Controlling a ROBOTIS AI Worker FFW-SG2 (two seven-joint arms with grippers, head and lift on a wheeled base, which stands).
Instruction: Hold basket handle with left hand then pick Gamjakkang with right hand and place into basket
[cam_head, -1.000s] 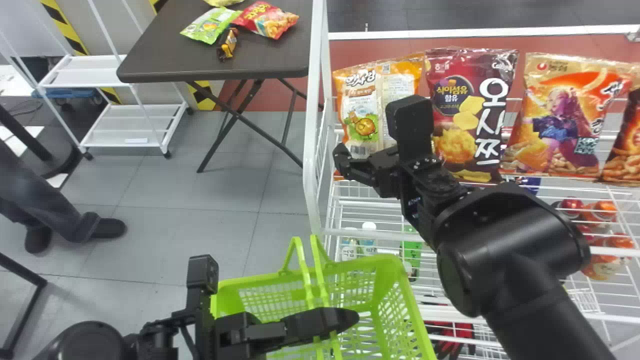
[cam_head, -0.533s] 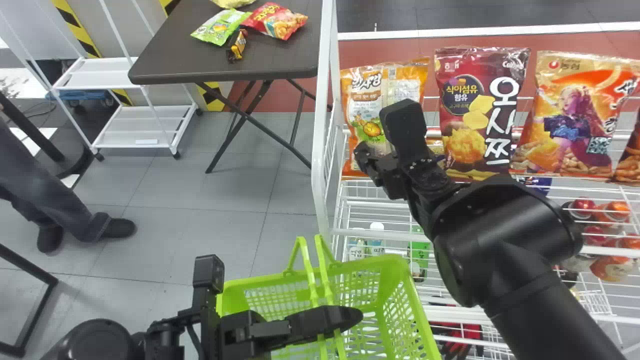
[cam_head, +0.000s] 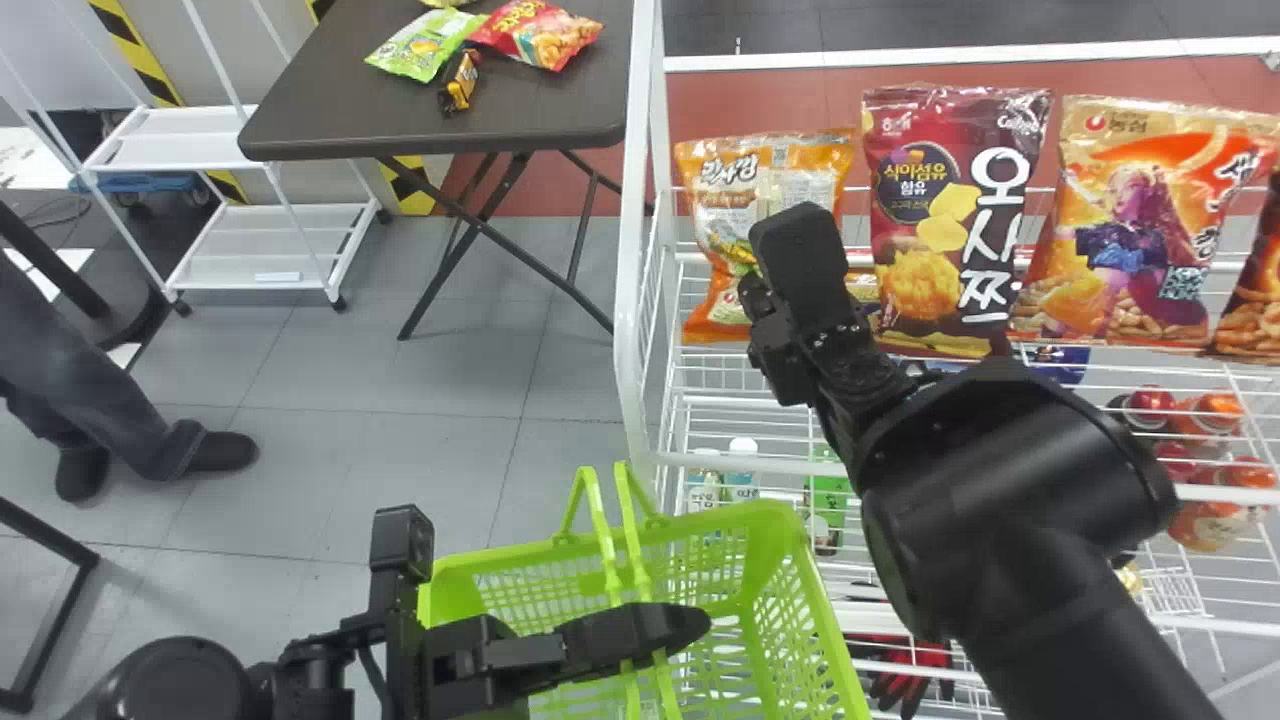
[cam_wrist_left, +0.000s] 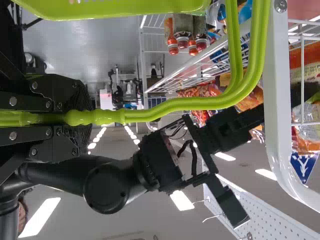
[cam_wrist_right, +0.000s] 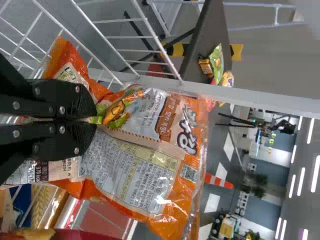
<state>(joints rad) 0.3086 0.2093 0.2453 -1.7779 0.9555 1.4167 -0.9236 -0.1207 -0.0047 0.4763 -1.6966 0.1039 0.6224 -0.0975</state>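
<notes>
The right claw (cam_wrist_right: 94, 121) is clenched on a gathered fold of the Gamjakkang bag (cam_wrist_right: 135, 175), which spreads past its tips and to both sides, close to the rack (cam_head: 632, 260). It should handle as light and soft, with slippery film and brittle crisps inside. That mid-body fold looks a sound hold, better than a thin corner, though the bag may pivot; a firm pinch without crushing suits it. The left claw (cam_wrist_left: 80, 118) grips the handles (cam_wrist_left: 175, 104), the basket (cam_head: 740, 520) beneath it.
</notes>
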